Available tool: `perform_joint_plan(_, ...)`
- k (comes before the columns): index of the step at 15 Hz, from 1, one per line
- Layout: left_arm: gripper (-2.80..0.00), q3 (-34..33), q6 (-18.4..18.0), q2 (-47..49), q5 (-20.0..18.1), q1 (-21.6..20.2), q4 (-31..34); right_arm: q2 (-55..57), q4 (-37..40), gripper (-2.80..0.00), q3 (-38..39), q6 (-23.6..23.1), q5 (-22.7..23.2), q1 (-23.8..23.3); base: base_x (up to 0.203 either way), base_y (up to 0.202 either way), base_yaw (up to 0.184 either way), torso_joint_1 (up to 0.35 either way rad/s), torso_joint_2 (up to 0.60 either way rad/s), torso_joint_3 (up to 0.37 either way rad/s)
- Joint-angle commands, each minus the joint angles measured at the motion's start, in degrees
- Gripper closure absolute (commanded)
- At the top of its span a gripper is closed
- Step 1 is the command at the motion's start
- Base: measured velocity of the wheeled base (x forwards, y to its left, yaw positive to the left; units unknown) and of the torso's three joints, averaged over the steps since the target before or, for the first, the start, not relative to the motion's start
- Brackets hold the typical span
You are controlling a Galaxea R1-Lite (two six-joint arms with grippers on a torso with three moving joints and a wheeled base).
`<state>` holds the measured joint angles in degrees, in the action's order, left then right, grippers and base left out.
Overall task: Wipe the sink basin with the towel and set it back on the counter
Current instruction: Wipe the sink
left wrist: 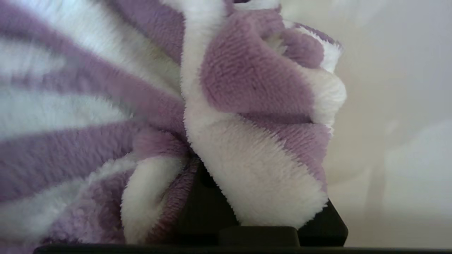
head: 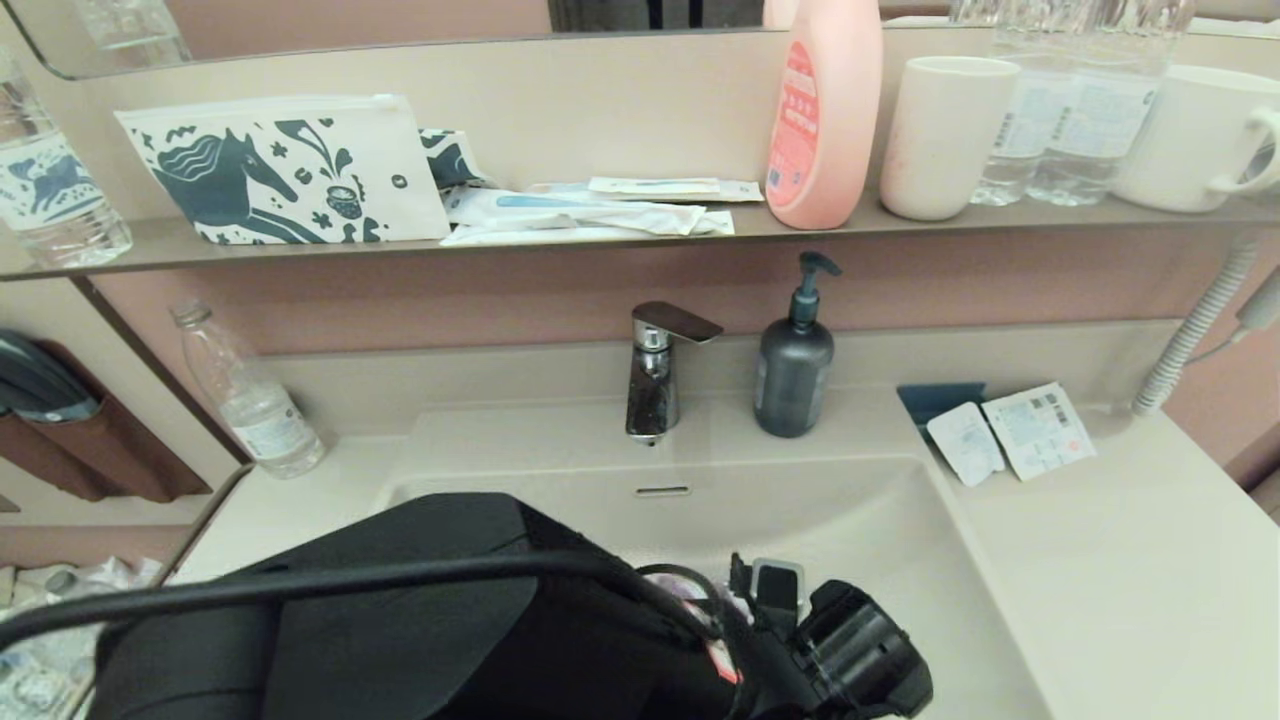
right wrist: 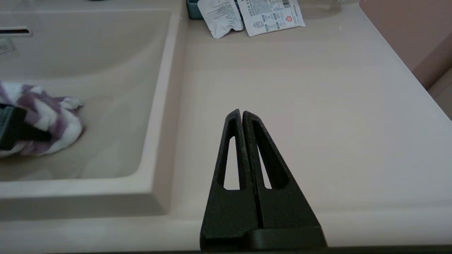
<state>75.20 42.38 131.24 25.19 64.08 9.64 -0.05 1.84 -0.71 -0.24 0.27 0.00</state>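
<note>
The purple-and-white striped towel (left wrist: 247, 106) is bunched up in my left gripper (right wrist: 14, 132), which is shut on it low inside the sink basin (head: 850, 520). In the right wrist view the towel (right wrist: 49, 118) rests against the basin floor (right wrist: 106, 106). My left arm (head: 450, 620) covers the basin's near half in the head view, and the drain plug is hidden. My right gripper (right wrist: 242, 112) hovers shut and empty over the counter (right wrist: 317, 106) to the right of the basin; it does not show in the head view.
Behind the basin stand a chrome faucet (head: 655, 370) and a dark soap pump bottle (head: 795, 370). Sachets (head: 1010, 435) lie at the counter's back right, a plastic bottle (head: 250, 400) at the back left. The shelf (head: 600, 235) holds a horse-print pouch (head: 280, 170), a pink bottle (head: 825, 110) and cups.
</note>
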Motion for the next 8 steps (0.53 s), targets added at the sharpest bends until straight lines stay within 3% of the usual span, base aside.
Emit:
perform_joint_plan(1, 0.00, -4.4, 0.5, -2.8, 0.1, 0.8, 0.3, 0.0, 0.0, 0.00, 0.0, 0.0, 0.1, 0.0, 0.000, 0.000, 0.000, 0.000, 0.00, 0.000)
perform_joint_plan(5, 0.00, -16.1, -0.6, -9.0, -2.8, -1.2, 0.0, 0.0, 0.0, 0.00, 0.0, 0.0, 0.0, 0.0, 0.000, 0.000, 0.000, 0.000, 0.00, 0.000)
perform_joint_plan(8, 0.00, -24.9, -9.2, -13.3, -4.6, -9.1, -5.1, 0.0, 0.0, 0.00, 0.0, 0.0, 0.1, 0.0, 0.000, 0.000, 0.000, 0.000, 0.00, 0.000)
